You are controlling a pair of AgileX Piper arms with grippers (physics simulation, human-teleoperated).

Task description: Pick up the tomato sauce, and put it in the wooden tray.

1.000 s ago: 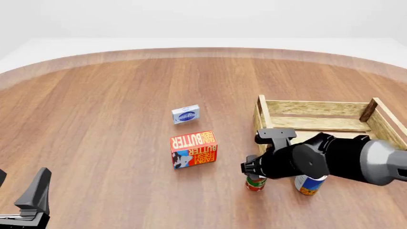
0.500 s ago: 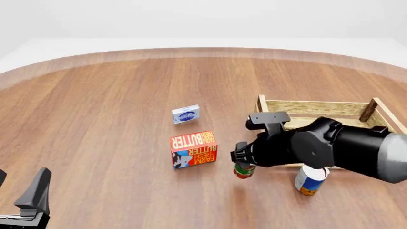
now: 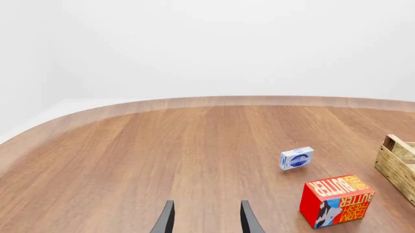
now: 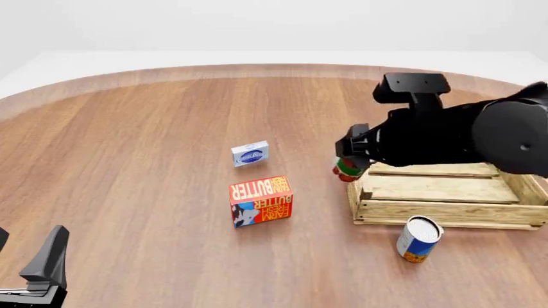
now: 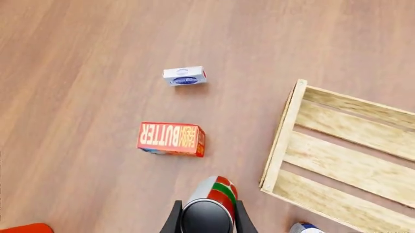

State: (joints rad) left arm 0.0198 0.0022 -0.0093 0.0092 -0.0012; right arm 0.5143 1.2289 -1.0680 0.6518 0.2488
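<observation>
My right gripper [image 4: 351,157] is shut on the tomato sauce [image 4: 345,171], a small can with a red and green label. It holds the can in the air just beside the left end of the wooden tray [image 4: 428,212]. In the right wrist view the can [image 5: 211,204] sits between my fingers [image 5: 175,217], above bare table, with the tray's slatted rim [image 5: 281,136] beside it. My arm hides the tray's far wall. My left gripper [image 4: 47,263] is open and empty at the near left, its fingers [image 3: 167,218] apart over bare wood.
A red butter box [image 4: 260,201] stands left of the tray, with a small blue-white box [image 4: 250,154] beyond it. A blue-white-orange can [image 4: 418,239] stands in front of the tray. The left wrist view shows the butter box [image 3: 337,201] and a tray corner [image 3: 397,165].
My right gripper has lifted the tomato sauce off the table and carried it up and away, from beside the blue can to the tray's left end. The left arm has not moved.
</observation>
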